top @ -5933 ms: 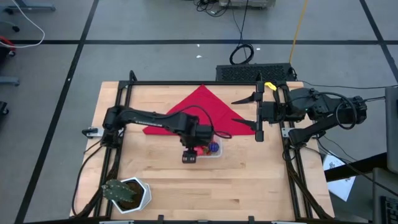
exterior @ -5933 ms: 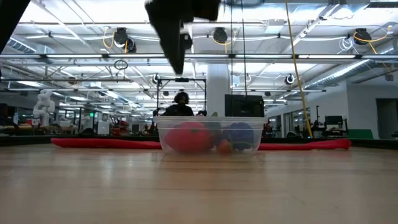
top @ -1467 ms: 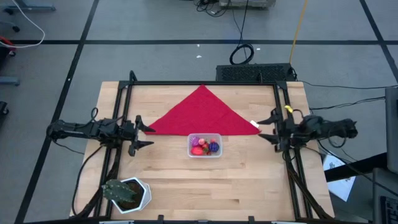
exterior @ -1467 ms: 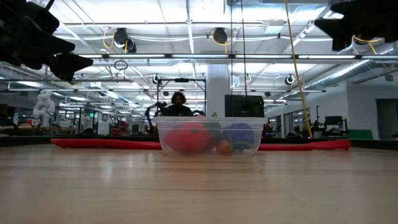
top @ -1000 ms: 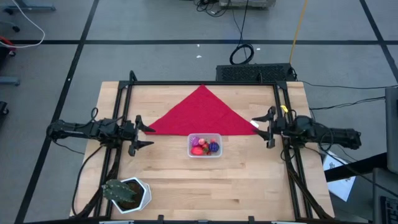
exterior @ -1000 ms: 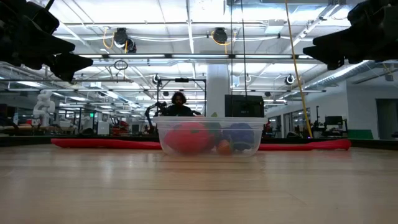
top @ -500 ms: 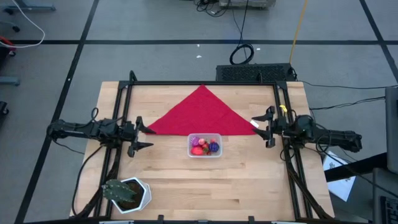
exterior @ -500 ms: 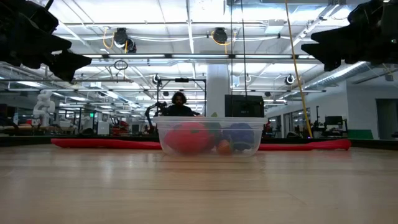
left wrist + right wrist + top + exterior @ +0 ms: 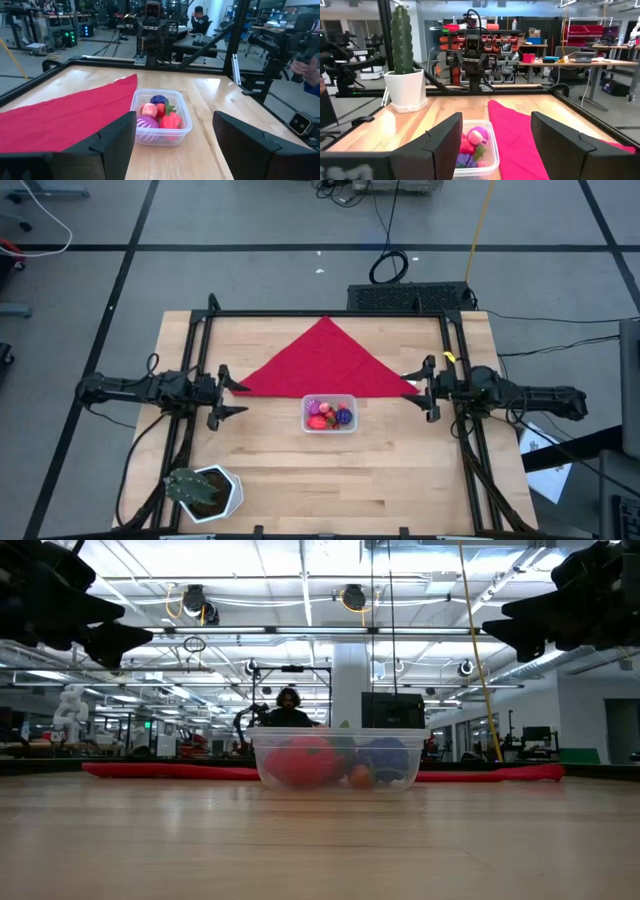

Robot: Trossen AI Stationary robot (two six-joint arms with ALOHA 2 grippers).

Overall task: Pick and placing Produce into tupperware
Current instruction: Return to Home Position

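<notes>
Foreground, near-left corner of the table [image 9: 400, 480]: green cactus [image 9: 188, 487] upright in a white hexagonal pot [image 9: 228, 493], well apart from everything else. Mid-table: the tupperware [image 9: 330, 429], clear, no lid on, flat on the wood. All visible produce [image 9: 159, 116] sits inside it: a red strawberry and a striped pink-purple ball at one end, a pink piece in the middle, a dark purple grape bunch at the other end. Level with the tub's far side, the left pincer [image 9: 243, 399] sits at the left rail and points inward, fingers spread wide, holding nothing. The right pincer [image 9: 412, 391] mirrors it at the right rail, tips near the cloth's right corner, also wide open and empty. Both are well apart from the tub. Behind the tub: red triangular cloth [image 9: 325, 362], long edge just beside the tub's rear wall, apex toward the table's far edge. Beyond the table, a person [image 9: 288, 710] shows in the room, in line with the tub.
</notes>
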